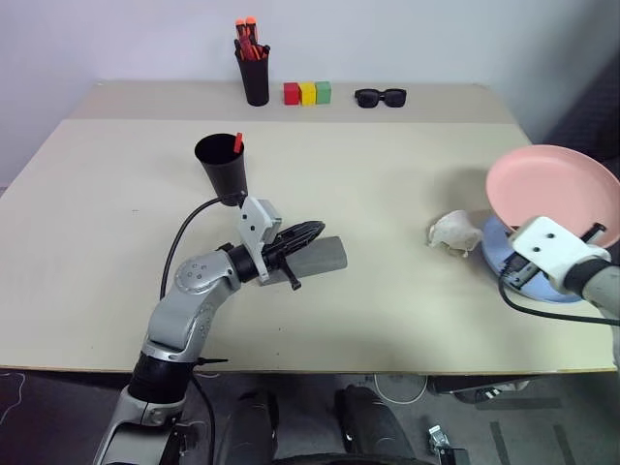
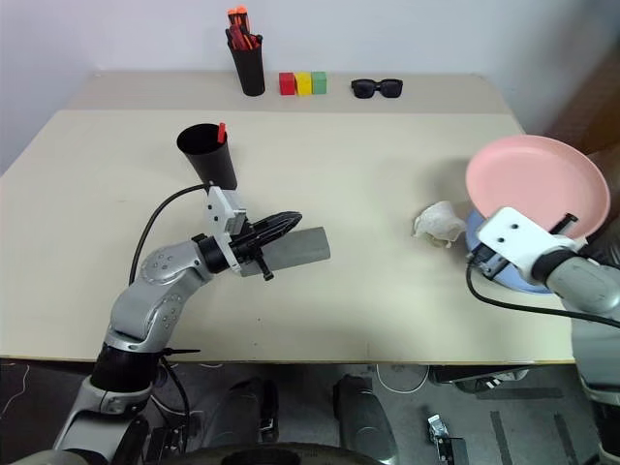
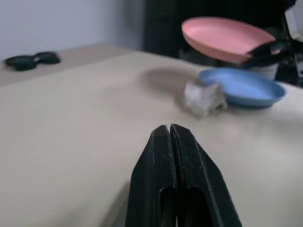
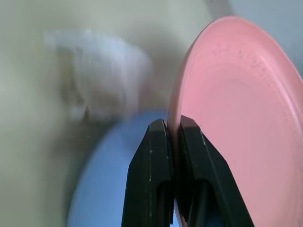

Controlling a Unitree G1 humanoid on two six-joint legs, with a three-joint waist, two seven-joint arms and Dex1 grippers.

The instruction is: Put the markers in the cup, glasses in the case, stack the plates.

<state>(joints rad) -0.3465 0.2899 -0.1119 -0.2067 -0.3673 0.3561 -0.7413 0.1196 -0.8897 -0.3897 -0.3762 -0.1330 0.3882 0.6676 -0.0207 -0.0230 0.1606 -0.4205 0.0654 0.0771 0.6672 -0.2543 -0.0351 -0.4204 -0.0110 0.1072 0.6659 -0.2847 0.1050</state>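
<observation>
A: Right gripper (image 4: 173,124)?
B: Lower right of the head view. Fingers clamped on the rim of the round salmon-pink plastic plate (image 1: 552,196); plate is lifted and tilted, above the light blue plate (image 3: 241,87) lying flat on the beige table (image 1: 387,252). A crumpled white wad (image 1: 455,232) sits just beside the blue plate, frame-left of it.
A: Left gripper (image 3: 169,130)?
B: Centre-left, fingers pressed together, nothing btwn them. Grey half-cylinder glasses case (image 1: 325,255) lies under/just past its tips; contact can't be told.
A: Cup?
B: Tapered matte black cup (image 1: 222,165) is just above that wrist in frame, a red-capped marker (image 1: 237,142) poking out.
</observation>
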